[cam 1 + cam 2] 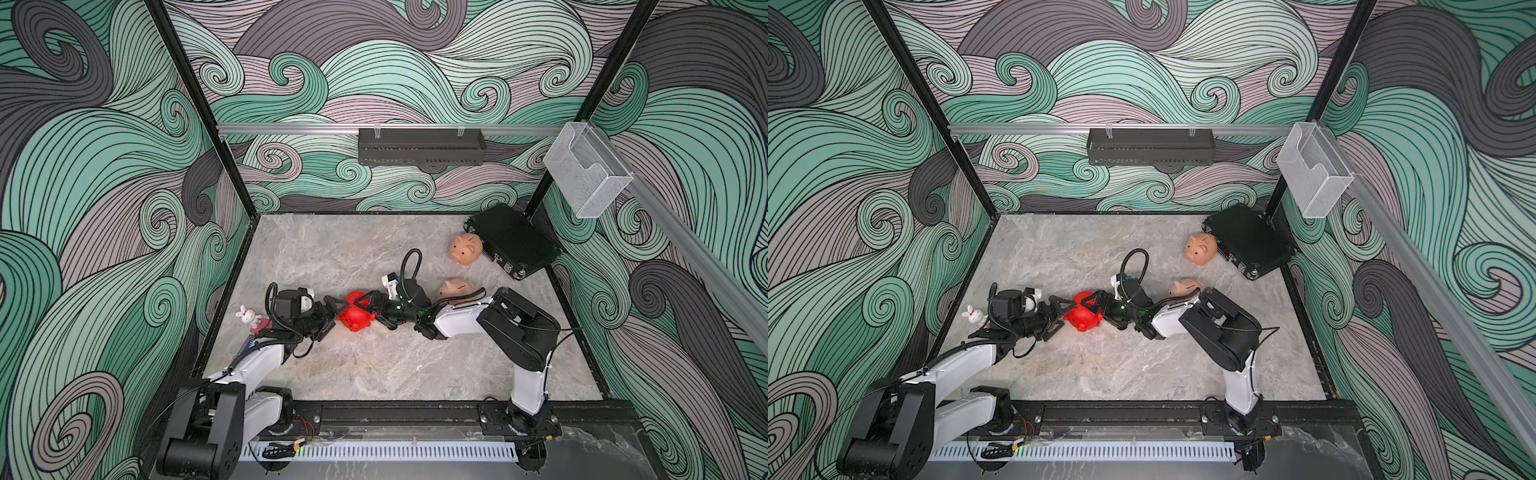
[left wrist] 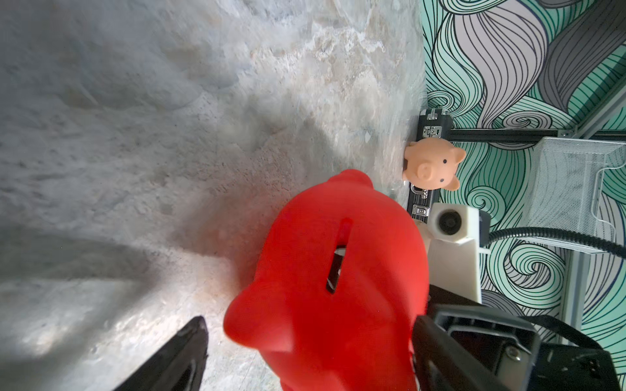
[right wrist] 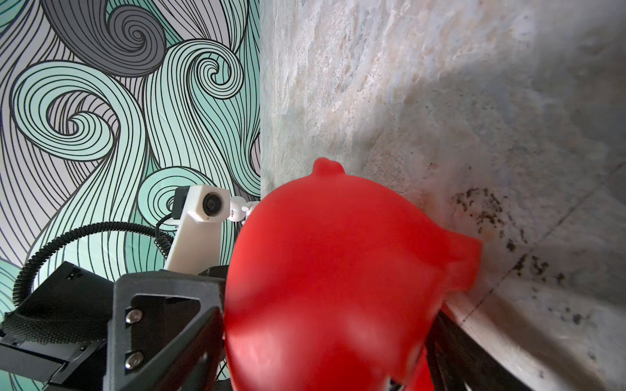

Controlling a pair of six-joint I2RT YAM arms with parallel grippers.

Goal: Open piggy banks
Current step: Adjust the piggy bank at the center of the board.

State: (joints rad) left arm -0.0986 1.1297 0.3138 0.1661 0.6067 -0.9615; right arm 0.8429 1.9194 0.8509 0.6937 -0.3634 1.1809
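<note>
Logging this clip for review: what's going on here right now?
The robot is working on the red piggy bank in the middle. The right gripper appears clamped on it from one side. The left gripper has its jaws open around the other, one jaw clear of it. A peach piggy bank sits beside the black case, a second peach piggy bank closer in, neither touched.

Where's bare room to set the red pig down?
Free: table far left, between back wall and red piggy bank; near strip between it and base rail. Crowded: far right corner, peach piggy banks, black case; bunny toy at left edge.
</note>
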